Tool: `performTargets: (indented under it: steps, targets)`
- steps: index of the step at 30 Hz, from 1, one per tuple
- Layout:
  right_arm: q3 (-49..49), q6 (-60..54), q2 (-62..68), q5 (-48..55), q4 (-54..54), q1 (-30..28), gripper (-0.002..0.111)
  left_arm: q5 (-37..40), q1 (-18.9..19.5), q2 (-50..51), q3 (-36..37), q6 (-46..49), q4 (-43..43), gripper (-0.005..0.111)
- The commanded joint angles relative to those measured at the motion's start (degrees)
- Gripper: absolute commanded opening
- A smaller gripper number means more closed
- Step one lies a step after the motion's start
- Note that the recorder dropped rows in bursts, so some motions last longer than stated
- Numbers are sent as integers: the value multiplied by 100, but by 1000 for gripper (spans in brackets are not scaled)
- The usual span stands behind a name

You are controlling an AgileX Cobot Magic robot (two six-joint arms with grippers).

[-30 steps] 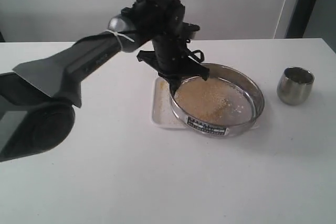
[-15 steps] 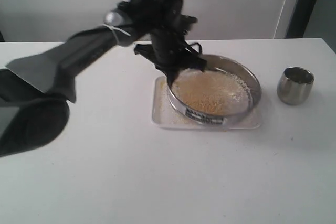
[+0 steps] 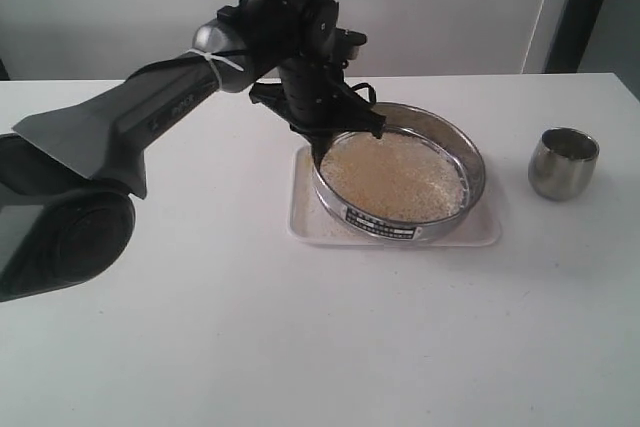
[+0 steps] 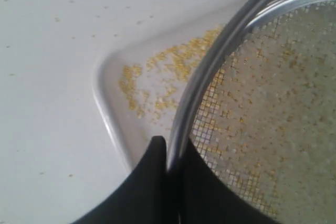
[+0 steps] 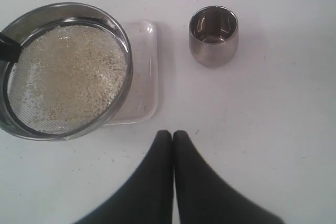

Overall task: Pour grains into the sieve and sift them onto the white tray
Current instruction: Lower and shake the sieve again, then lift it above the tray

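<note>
Most grains (image 3: 392, 177) in sieve (image 3: 440, 222) over tray (image 3: 302, 212); left jaws grip rim, right jaws shut

A robotics lab or test room is suggested, not a home. A plain white table (image 3: 200, 347) is seen, backed by bare pale wall panels (image 3: 440, 7), with a dark upright strip (image 3: 575, 7) beyond the table's far right corner. A black robot arm (image 3: 150, 117) is extended over the table, and a labelled steel sieve (image 3: 385, 223) is seen over the table's middle.
</note>
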Motion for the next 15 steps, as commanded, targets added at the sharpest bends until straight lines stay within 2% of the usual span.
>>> performTargets:
  steps: [1, 15]
  targets:
    - [1, 8, -26, -61, 0, -24, 0, -2, 73, -131, -50, -122, -47, 0]
    - [1, 8, -26, -61, 0, -24, 0, -84, 110, -131, -50, -122, -178, 0]
